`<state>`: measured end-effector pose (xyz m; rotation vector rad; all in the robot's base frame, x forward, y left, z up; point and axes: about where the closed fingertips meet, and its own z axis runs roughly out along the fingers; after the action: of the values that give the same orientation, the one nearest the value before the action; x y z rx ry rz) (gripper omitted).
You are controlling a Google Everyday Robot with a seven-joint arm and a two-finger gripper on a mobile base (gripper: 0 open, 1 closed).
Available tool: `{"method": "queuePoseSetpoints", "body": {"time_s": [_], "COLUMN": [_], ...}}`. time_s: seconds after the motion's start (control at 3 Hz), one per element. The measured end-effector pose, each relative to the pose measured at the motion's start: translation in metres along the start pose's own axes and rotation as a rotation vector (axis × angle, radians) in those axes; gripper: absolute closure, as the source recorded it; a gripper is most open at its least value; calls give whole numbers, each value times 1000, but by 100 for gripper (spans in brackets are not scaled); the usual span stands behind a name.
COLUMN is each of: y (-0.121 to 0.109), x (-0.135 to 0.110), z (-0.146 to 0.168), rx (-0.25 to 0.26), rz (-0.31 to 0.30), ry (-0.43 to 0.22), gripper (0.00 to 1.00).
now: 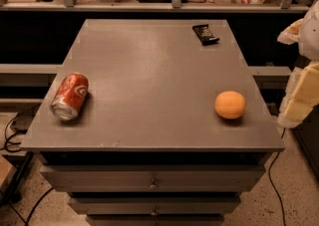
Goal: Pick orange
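The orange (230, 104) is a small round fruit lying on the grey table top (149, 70), near the right front corner. Nothing touches it. My gripper (302, 95) shows as pale white and yellowish parts at the right edge of the view, beyond the table's right side. It is to the right of the orange and well apart from it.
A red soda can (69, 96) lies on its side near the table's left front edge. A dark wrapped snack bar (205, 34) lies at the back right. Drawers (153, 184) are below the front edge. Cables (15, 135) lie on the floor at left.
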<state>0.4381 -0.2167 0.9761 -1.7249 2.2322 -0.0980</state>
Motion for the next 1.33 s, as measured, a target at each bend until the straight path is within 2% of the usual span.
{"method": "queuePoseSetpoints", "body": {"time_s": [0.33, 1.0, 1.33], "y": [0, -3, -5], "x": [-1, -20, -26], "z": [-1, 44, 76], "rx": [3, -96, -142], "rz": [-1, -39, -8], "ry": [-3, -208, -294], "gripper": [0, 0, 0]}}
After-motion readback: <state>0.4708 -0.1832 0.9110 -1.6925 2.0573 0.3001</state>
